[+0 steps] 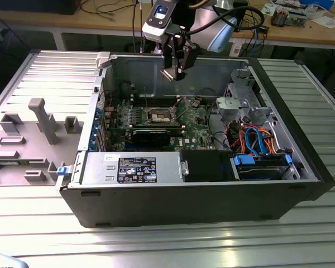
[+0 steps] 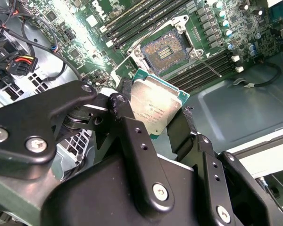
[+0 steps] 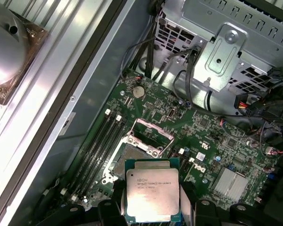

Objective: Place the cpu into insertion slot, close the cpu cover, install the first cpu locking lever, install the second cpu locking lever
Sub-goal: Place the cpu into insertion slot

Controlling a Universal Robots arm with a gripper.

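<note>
Silver-grey and square, the flat metal-topped cpu [image 3: 152, 195] sat clamped between the two black fingers of the arm's gripper [image 1: 176, 70], which hung over the open grey and black computer case [image 1: 184, 201], well above the green circuit board [image 1: 198, 114] on its floor. Below, the square insertion slot [image 2: 167, 49], with its dark centre and silver rim, lay bare with nothing seated in it. In both wrist views the chip hovered apart from it. The thin silver frame of the cpu cover [image 3: 153, 135] appeared to stand tipped open at the socket's edge, and a thin wire lever [image 2: 210, 65] beside the socket looked released. By my reading the task had barely begun: the chip carried but not placed, the cover not closed, neither locking lever fastened
</note>
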